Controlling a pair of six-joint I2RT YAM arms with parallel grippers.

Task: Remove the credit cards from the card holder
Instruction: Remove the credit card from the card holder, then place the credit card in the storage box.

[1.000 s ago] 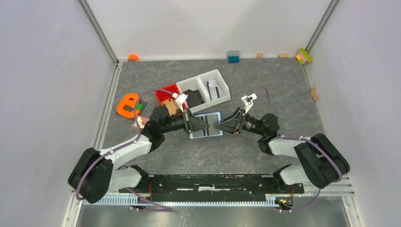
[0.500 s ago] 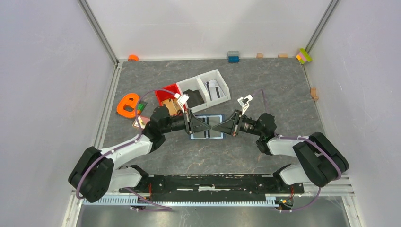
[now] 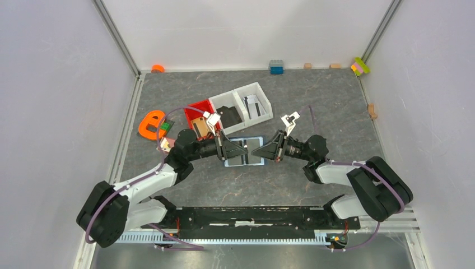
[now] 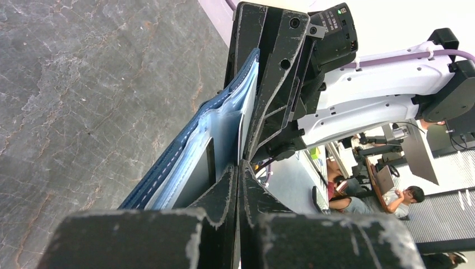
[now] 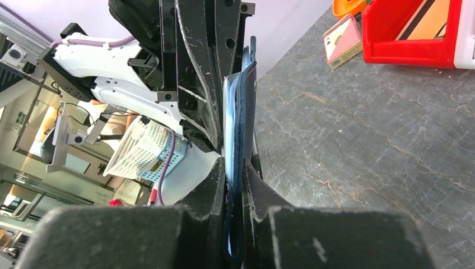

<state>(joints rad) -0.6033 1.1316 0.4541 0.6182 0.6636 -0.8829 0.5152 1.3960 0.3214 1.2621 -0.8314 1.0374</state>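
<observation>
Top external camera: fixed high behind the arm bases, looking steeply down from a distance over the whole counter (image 3: 325,106).

Left wrist camera: close behind the left end effector (image 4: 238,175), sighting along its fingers toward the right end effector (image 4: 252,112).

Right wrist camera: equally close, facing the opposite way.

Shared field: all three views take in the card holder (image 3: 245,152) and both end effectors.

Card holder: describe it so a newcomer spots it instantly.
Middle of the grey table, nearer than the white bins, where the left pincer and right pincer meet. The card holder is the opened wallet, navy outside, pale blue inside; nothing beside it is blue.
</observation>
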